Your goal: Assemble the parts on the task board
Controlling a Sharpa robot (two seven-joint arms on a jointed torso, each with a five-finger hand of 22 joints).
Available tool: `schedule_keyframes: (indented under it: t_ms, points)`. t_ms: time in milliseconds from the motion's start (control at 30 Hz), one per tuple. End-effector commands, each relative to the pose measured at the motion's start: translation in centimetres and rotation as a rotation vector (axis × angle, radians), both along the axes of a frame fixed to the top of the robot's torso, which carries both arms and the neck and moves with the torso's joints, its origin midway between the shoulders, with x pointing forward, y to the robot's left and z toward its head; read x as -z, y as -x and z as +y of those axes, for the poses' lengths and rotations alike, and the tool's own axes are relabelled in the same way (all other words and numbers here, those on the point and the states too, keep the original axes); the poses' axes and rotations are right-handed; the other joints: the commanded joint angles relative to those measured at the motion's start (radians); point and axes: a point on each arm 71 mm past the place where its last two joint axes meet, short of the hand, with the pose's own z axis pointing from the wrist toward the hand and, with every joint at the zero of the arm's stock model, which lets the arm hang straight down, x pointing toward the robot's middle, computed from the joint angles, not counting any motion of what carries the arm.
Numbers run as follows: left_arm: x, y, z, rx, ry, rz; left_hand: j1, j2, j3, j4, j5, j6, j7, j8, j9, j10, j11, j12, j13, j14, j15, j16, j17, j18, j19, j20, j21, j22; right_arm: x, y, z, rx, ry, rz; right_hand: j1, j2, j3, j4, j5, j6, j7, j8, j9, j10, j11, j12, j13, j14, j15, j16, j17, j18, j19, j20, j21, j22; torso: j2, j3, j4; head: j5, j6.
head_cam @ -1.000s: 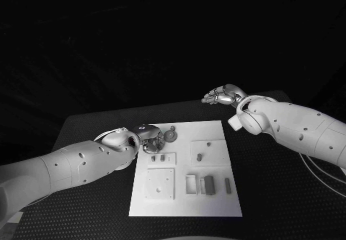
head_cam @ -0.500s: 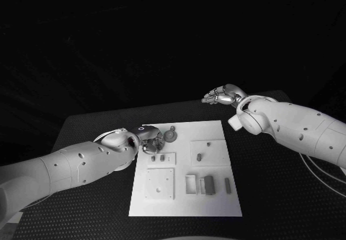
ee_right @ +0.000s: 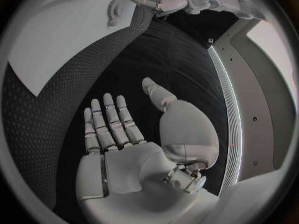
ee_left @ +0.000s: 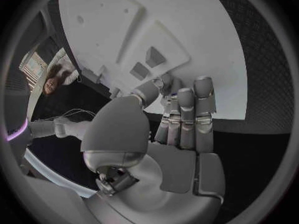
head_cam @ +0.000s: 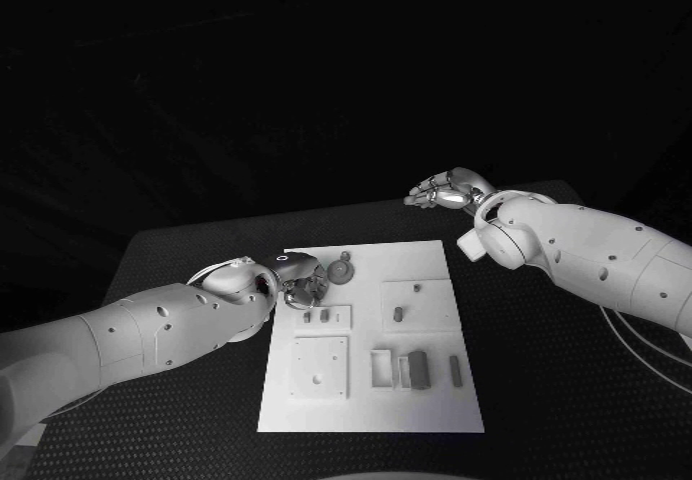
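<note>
The silver many-fingered left hand [ee_left: 177, 134] reaches out with its fingers [ee_left: 187, 114] curled and close together, thumb alongside. Just past the fingertips lies the flat white task board [ee_left: 206, 45], its raised square plate carrying two small grey block-shaped parts [ee_left: 147, 63] standing side by side, close to the thumb tip.

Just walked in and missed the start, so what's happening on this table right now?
A two-armed robot is assembling small parts on a white task board on the black table. Its left hand is at the board's far left corner, beside a round toothed part; whether it grips anything cannot be told. The right hand hangs open over the table, off the board. Other parts lie in the board's recesses.
</note>
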Motion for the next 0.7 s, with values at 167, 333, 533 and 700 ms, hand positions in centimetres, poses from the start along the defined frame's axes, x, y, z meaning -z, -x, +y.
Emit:
schedule_keyframes:
  t_ms: [167,333,533,700]
  points:
    - [0.4,-0.1,0.5,-0.014,-0.012,0.006,0.008,-0.011,-0.003,0.001,0.006,-0.015,0.002,-0.009,0.000,-0.012,0.000,-0.003,-0.001,-0.005,0.004,0.002,-0.001,0.116,0.000,0.007,0.005,0.021,0.0,0.0,0.1,-0.011,-0.001,-0.002,-0.003,0.003,-0.003,0.002,-0.002,-0.005,0.051,0.006,-0.001,0.001,0.005,0.003,-0.002,-0.006,0.002,0.006,-0.001,0.002,-0.004,0.005,-0.006,0.001,0.000,-0.0001,-0.0007,0.001,0.000]
    - [0.4,-0.3,0.9,-0.022,-0.017,0.004,0.013,-0.012,0.000,0.000,0.011,-0.017,0.003,-0.009,0.001,-0.013,0.000,-0.002,0.000,-0.005,0.004,0.004,-0.001,0.118,0.000,0.007,0.006,0.021,0.0,0.0,0.0,-0.011,-0.001,-0.002,-0.003,0.003,-0.002,0.002,-0.002,-0.005,0.051,0.006,-0.002,0.001,0.005,0.003,-0.002,-0.006,0.002,0.006,-0.001,0.002,-0.004,0.005,-0.006,0.001,0.001,-0.0003,-0.0007,0.000,0.001]
    - [0.5,-0.5,1.8,-0.037,-0.032,0.009,0.017,-0.014,0.002,-0.002,0.013,-0.018,0.003,-0.009,0.002,-0.014,0.001,-0.002,0.001,-0.005,0.004,0.004,-0.001,0.118,0.000,0.008,0.007,0.021,0.0,0.0,0.0,-0.009,0.000,-0.002,-0.003,0.003,-0.002,0.002,-0.002,-0.005,0.051,0.006,-0.002,0.001,0.005,0.003,-0.002,-0.006,0.002,0.006,-0.002,0.002,-0.003,0.005,-0.006,0.002,0.001,-0.0004,-0.0007,-0.001,0.001]
    - [0.6,-1.0,3.1,-0.067,-0.046,0.000,0.023,-0.017,0.005,-0.005,0.016,-0.018,0.003,-0.008,0.003,-0.016,0.001,-0.002,0.001,-0.007,0.005,0.004,-0.002,0.119,-0.002,0.009,0.006,0.021,0.0,0.0,-0.1,-0.008,0.000,-0.001,-0.002,0.003,-0.002,0.001,-0.002,-0.005,0.051,0.006,-0.002,0.001,0.005,0.004,-0.003,-0.006,0.002,0.006,-0.002,0.003,-0.003,0.005,-0.007,0.002,0.000,-0.0004,0.0000,-0.001,0.002]
